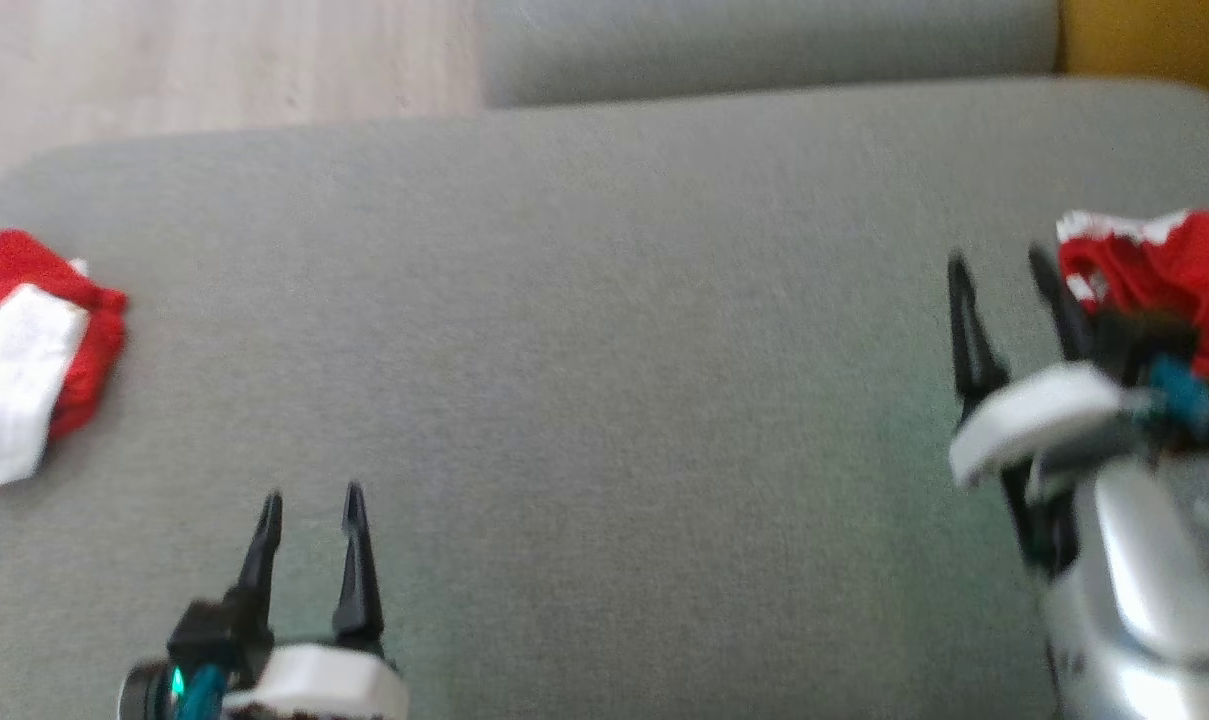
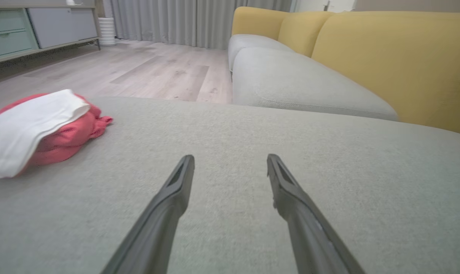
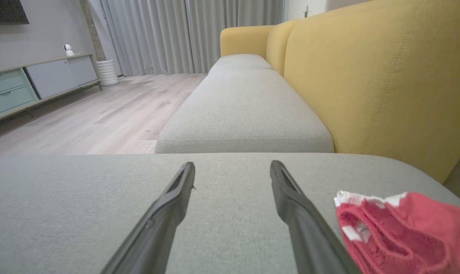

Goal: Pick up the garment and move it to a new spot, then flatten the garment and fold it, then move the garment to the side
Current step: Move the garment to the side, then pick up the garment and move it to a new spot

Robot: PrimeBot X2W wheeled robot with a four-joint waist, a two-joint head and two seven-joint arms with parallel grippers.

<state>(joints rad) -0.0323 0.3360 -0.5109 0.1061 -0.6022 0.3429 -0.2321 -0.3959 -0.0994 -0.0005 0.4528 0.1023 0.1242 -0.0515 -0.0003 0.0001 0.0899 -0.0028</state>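
Note:
A red garment with white trim [image 1: 1174,270] lies crumpled at the right edge of the grey seat cushion [image 1: 604,330]. My right gripper [image 1: 998,258] stands open just left of it, apart from the cloth, with nothing between its fingers. In the right wrist view the same garment [image 3: 405,228] sits to the right of the open right gripper [image 3: 233,165]. At the cushion's left edge lies a second red and white garment [image 1: 34,350], bundled. Near the front edge, my left gripper [image 1: 313,495] is open and empty. The left wrist view shows that bundle [image 2: 43,129] left of the open left gripper [image 2: 230,160].
Beyond the cushion is another grey seat cushion [image 3: 245,106], with a yellow sofa backrest [image 3: 366,76] along the right. Pale wood floor [image 1: 164,60] lies past the cushion's far left edge. A low cabinet [image 3: 32,83] and curtains [image 3: 176,34] stand farther off.

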